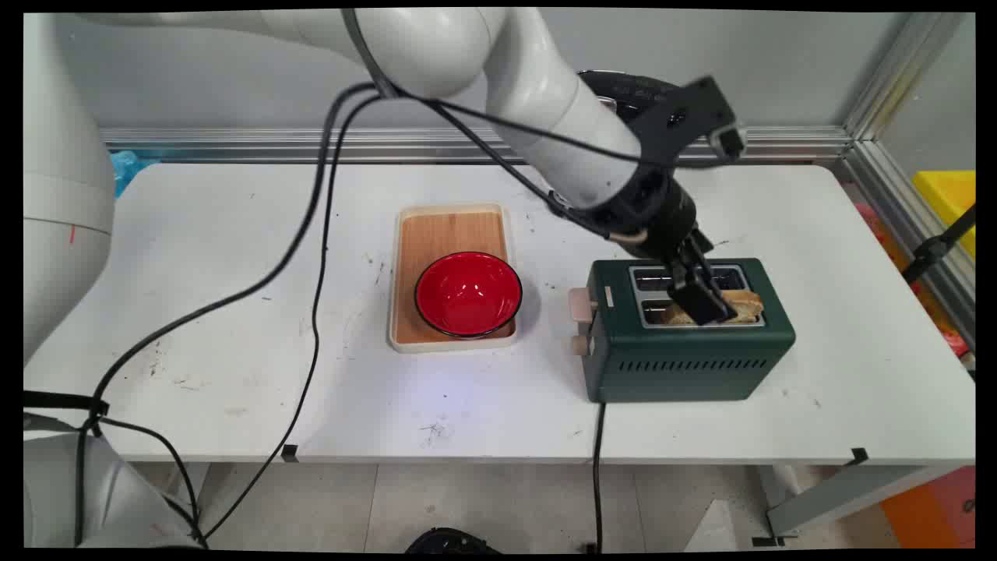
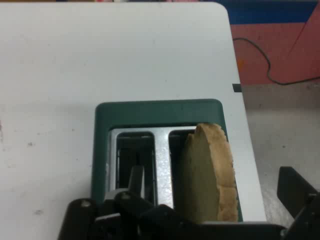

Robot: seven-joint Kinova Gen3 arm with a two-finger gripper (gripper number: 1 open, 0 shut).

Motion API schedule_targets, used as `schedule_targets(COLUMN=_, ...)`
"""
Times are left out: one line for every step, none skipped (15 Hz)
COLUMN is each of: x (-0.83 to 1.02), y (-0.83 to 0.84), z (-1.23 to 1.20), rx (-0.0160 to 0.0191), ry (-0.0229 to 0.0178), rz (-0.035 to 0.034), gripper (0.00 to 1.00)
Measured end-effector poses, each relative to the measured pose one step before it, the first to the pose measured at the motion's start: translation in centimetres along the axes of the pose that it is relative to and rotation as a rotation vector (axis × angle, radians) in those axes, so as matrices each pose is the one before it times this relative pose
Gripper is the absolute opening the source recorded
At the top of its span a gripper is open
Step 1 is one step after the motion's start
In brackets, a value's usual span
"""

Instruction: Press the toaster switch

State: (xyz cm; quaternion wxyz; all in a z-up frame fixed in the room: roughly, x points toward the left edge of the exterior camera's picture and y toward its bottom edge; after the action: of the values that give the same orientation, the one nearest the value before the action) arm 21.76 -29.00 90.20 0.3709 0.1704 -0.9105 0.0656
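A dark green two-slot toaster (image 1: pixel 685 366) stands on the white table, right of centre. A slice of toasted bread (image 1: pixel 748 305) sticks up out of its nearer slot; the farther slot is empty. My gripper (image 1: pixel 701 292) reaches down onto the toaster's top, over the bread. In the hand view the bread (image 2: pixel 207 170) stands between the two fingers. One finger (image 2: pixel 135 180) dips at the empty slot and the other (image 2: pixel 295 192) hangs off the toaster's (image 2: pixel 160 107) outer side. The jaws are open and wide of the slice.
A red bowl (image 1: pixel 467 292) sits on a wooden tray (image 1: pixel 452 226) left of the toaster. The toaster's lever knobs (image 1: pixel 580 305) face the tray and its cord (image 1: pixel 598 467) drops off the front edge. Black arm cables (image 1: pixel 315 312) hang across the left half. A yellow bin (image 1: pixel 946 195) stands off the table's right.
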Motion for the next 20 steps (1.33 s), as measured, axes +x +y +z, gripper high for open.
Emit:
schedule_targets(x=0.286, y=-0.174, z=-0.765, rx=0.00274, ry=0.00559, rz=0.00250, gripper=1.00)
schedule_targets(x=0.226, y=-0.125, z=-0.719, rx=0.00253, ry=0.00392, rz=0.00115, gripper=1.00)
schedule_targets(x=0.177, y=-0.117, z=-0.662, rx=0.00322, ry=0.00394, rz=0.00026, gripper=1.00)
schedule_targets(x=0.174, y=-0.096, z=-1.004, rx=0.00254, ry=0.00214, rz=0.00147, gripper=1.00)
schedule_targets(x=0.088, y=-0.068, z=-0.882, rx=0.00201, ry=-0.00007, rz=0.00185, gripper=1.00)
schedule_targets(x=0.012, y=-0.059, z=-1.025, rx=0.00191, ry=-0.00217, rz=0.00339, gripper=1.00)
schedule_targets(x=-0.131, y=-0.054, z=-1.005, rx=0.00239, ry=-0.00621, rz=0.00242, gripper=1.00)
schedule_targets(x=-0.152, y=-0.011, z=-0.668, rx=0.00120, ry=-0.00576, rz=0.00206, gripper=1.00)
schedule_targets(x=-0.413, y=0.044, z=-1.028, rx=0.00109, ry=-0.01149, rz=0.00378, gripper=1.00)
schedule_targets(x=-0.404, y=0.086, z=-0.709, rx=-0.00079, ry=-0.01006, rz=0.00374, gripper=1.00)
schedule_targets(x=-0.605, y=0.175, z=-0.869, rx=-0.00230, ry=-0.01384, rz=0.00620, gripper=1.00)
schedule_targets(x=-0.490, y=0.162, z=-0.578, rx=-0.00258, ry=-0.01139, rz=0.00556, gripper=1.00)
schedule_targets(x=-0.634, y=0.207, z=-0.633, rx=-0.00267, ry=-0.01415, rz=0.00495, gripper=1.00)
schedule_targets(x=-0.628, y=0.208, z=-0.563, rx=-0.00212, ry=-0.01329, rz=0.00387, gripper=0.00)
schedule_targets(x=-0.530, y=0.188, z=-0.431, rx=-0.00226, ry=-0.01125, rz=0.00257, gripper=0.00)
schedule_targets(x=-0.565, y=0.181, z=-0.444, rx=-0.00175, ry=-0.01190, rz=0.00319, gripper=0.00)
schedule_targets(x=-0.521, y=0.148, z=-0.385, rx=-0.00146, ry=-0.01150, rz=0.00374, gripper=0.00)
schedule_targets(x=-0.411, y=0.108, z=-0.296, rx=-0.00083, ry=-0.00939, rz=0.00329, gripper=0.00)
schedule_targets(x=-0.401, y=0.092, z=-0.279, rx=-0.00107, ry=-0.01007, rz=0.00346, gripper=0.00)
schedule_targets(x=-0.312, y=0.055, z=-0.203, rx=-0.00008, ry=-0.00875, rz=0.00360, gripper=0.00)
